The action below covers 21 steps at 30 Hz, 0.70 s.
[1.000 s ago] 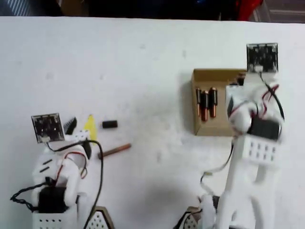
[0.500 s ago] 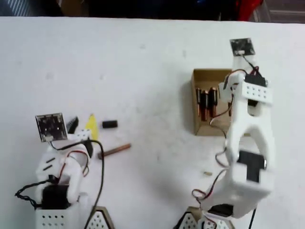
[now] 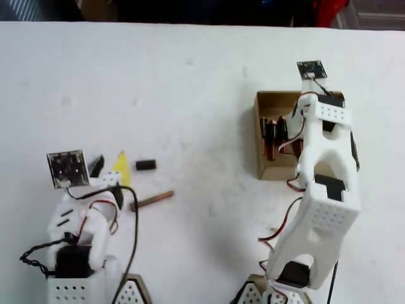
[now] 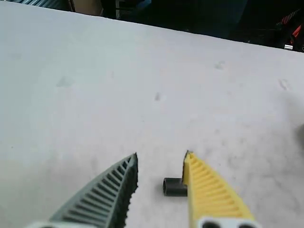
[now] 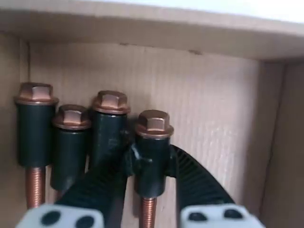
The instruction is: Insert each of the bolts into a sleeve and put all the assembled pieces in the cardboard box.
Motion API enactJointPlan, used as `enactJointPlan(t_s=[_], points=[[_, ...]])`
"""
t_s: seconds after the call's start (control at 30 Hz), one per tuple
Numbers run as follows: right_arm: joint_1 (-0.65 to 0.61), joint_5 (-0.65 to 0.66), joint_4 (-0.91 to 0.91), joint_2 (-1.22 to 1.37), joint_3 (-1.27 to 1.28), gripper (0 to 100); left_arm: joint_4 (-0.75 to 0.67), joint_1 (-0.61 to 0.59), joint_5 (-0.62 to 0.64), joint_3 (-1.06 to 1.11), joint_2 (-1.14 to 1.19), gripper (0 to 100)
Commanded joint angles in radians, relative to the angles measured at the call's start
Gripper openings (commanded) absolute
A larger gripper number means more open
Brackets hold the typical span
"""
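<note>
In the right wrist view my right gripper [image 5: 152, 160] is down inside the cardboard box [image 5: 213, 95], shut on an assembled bolt in a black sleeve [image 5: 152, 142]. Three more assembled pieces [image 5: 71, 142] lie beside it. From above, that arm covers part of the cardboard box [image 3: 261, 107]. My left gripper [image 4: 160, 159] is open just above the table, and a loose black sleeve [image 4: 174, 186] lies a little beyond its yellow finger [image 4: 209, 194]. In the high view the black sleeve [image 3: 145, 165] and a bare copper bolt [image 3: 152, 200] lie just right of the left gripper [image 3: 107, 168].
The white table [image 3: 190, 95] stretches wide behind and between the arms. Both arm bases stand at the near edge. A small light scrap [image 3: 274, 230] lies on the table near the right arm's base.
The right arm has swung forward and dropped into the box with the assembled piece. The left arm has barely shifted.
</note>
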Motion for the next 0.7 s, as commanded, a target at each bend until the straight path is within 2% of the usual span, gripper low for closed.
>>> enactJointPlan(t_s=[0.0, 0.17, 0.37, 0.47, 0.67], points=[[-0.016, 0.015, 0.056, -0.027, -0.074, 16.5, -0.029, -0.010, -0.012, -0.008, -0.008, 18], [-0.028, 0.015, 0.124, -0.085, -0.133, 17.6, -0.028, -0.018, -0.017, -0.008, -0.008, 18], [-0.079, 0.015, 0.251, -0.252, -0.195, 17.7, -0.026, -0.094, -0.011, -0.035, -0.008, 18], [-0.143, 0.015, 0.305, -0.354, -0.196, 17.7, -0.020, -0.096, -0.011, -0.038, -0.008, 18], [-0.323, 0.015, 0.389, -0.512, -0.193, 17.7, 0.127, -0.097, -0.017, -0.117, -0.008, 18]])
